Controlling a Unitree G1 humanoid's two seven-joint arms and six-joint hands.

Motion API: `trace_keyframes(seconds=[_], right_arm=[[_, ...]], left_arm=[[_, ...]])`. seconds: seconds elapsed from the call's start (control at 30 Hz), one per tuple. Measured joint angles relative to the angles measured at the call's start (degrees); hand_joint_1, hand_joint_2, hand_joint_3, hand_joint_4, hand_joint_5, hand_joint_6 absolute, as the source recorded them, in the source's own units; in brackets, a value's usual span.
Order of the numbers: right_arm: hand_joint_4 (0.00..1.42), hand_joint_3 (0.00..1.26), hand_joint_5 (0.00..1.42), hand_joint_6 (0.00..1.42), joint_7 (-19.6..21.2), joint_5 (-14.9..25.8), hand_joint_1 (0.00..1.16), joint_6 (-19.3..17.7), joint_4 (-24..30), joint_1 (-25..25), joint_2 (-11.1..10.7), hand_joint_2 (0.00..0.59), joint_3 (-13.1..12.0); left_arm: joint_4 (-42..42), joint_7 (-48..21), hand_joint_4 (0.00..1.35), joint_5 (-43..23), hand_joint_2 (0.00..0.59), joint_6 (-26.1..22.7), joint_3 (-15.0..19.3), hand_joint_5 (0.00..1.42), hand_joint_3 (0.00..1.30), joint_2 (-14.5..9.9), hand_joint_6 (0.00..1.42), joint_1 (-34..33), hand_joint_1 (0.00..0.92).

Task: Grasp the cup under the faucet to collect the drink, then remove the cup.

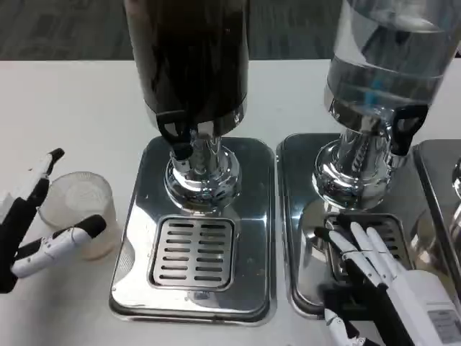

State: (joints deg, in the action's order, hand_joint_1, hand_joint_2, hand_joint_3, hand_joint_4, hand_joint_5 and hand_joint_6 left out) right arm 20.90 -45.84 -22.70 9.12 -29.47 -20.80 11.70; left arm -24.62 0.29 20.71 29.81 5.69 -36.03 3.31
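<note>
Translucent plastic, thin-walled and pale — that is the cup (78, 210), standing upright on the white desk (72, 101) in the head view, just left of the steel drip tray (252, 216) of the dark drink dispenser (189, 58) and not yet under its faucet (178, 140). The left robot hand (39, 231) brackets the cup: one finger lies against its front lower wall, another rises at its far left side. The cup is not clamped — the fingers look spread about it rather than squeezed.

Such a cup is likely light and easily crushed or tipped, and heavier and prone to slop once filled. A hold around the middle of the wall, with gentle pressure from opposite sides, would seem safest; the rim is too soft.

The right robot hand (374, 270) rests open, fingers extended flat and holding nothing, over the grille of the second tray (295, 238), beneath the clear water dispenser (389, 58).
</note>
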Motion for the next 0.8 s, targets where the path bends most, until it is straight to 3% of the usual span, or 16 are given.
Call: trace_keyframes(seconds=[0.8], right_arm=[[0.0, 0.13, 0.0, 0.18, -1.4, 0.2, 0.44, 0.2, 0.3, 0.0, 0.0, 0.586, -0.1]], left_arm=[[-5.8, 0.0, 0.0, -0.3, 0.0, 0.2, -2.4, 0.01, 0.0, -1.0, 0.12, -3.7, 0.0]])
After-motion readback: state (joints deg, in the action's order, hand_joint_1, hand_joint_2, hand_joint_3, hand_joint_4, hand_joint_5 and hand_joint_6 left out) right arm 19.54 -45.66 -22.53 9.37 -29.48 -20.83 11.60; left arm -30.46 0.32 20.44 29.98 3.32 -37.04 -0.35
